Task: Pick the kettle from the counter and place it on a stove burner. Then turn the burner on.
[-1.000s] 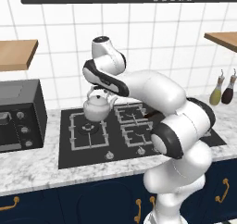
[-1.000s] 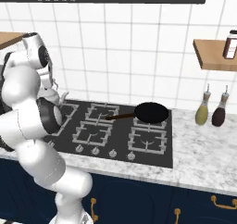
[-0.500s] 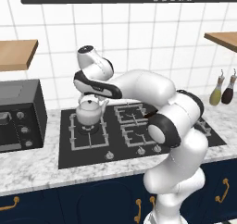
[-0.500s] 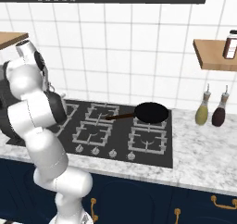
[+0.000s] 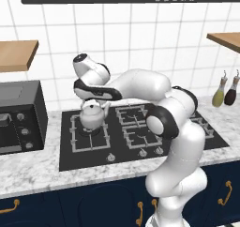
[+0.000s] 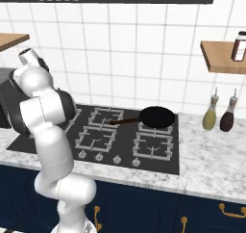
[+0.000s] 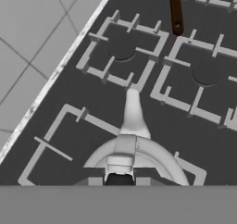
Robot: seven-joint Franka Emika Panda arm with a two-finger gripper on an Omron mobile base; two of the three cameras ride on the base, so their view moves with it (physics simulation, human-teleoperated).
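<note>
Left base view: tool [image 5: 94, 103] grips kettle [image 5: 92, 117] over stove burner [image 5: 89, 130].

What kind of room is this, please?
A simulated home kitchen, it seems: a black gas cooktop set in a marble counter, a frying pan on a burner, and bottles against a tiled wall.

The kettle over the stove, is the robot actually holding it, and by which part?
Yes. The gripper is shut on the kettle, holding it from above by its thin white arched handle, over the wide burner at the cooktop's left.
</note>
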